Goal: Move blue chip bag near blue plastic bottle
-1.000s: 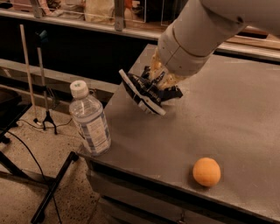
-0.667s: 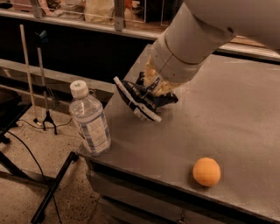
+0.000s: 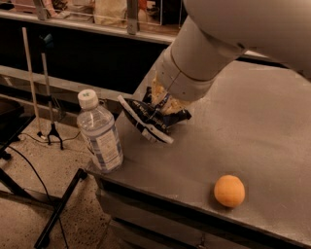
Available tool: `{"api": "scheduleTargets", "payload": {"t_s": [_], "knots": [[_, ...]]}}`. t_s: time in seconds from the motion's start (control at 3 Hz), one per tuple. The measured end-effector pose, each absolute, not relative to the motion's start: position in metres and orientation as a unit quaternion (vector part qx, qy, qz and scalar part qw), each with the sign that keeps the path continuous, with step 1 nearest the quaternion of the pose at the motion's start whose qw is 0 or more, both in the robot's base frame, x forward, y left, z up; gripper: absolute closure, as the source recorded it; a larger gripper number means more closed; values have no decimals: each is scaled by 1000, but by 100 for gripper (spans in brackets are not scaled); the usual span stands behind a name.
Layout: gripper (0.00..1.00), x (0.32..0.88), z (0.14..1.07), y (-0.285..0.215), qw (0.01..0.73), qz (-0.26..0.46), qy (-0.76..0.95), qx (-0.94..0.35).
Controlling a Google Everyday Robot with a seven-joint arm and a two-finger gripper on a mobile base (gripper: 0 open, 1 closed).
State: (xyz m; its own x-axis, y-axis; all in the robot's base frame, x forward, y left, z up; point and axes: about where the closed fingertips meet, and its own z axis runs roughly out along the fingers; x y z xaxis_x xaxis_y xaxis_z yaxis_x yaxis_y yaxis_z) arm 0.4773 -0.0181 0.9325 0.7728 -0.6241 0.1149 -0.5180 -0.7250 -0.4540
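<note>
The blue plastic bottle (image 3: 100, 133), clear with a white cap and a blue-and-white label, stands upright at the table's front left corner. The blue chip bag (image 3: 148, 119), dark navy foil with a pale crimped edge, hangs in my gripper (image 3: 163, 104) just right of the bottle, low over the table surface. My gripper is shut on the bag's upper part; the big white arm (image 3: 204, 58) comes down from the upper right and hides most of the gripper. A small gap separates the bag's edge from the bottle.
An orange (image 3: 229, 190) lies near the grey table's (image 3: 262, 136) front edge, right of the bag. A shelf with goods (image 3: 112, 14) runs along the back. A stand and cables (image 3: 48, 126) are on the floor at left.
The arm has carried the chip bag to the left and down, closer to the bottle. The bottle and the orange have not moved.
</note>
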Motion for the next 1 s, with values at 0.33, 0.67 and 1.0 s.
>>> {"api": "scheduleTargets", "payload": {"t_s": [0.33,0.67,1.0], "knots": [[100,471,923,-7,198,-125,304,-923],[100,476,918,0,197,-127,304,-923],[82,478,914,4,196,-125,301,-925]]}}
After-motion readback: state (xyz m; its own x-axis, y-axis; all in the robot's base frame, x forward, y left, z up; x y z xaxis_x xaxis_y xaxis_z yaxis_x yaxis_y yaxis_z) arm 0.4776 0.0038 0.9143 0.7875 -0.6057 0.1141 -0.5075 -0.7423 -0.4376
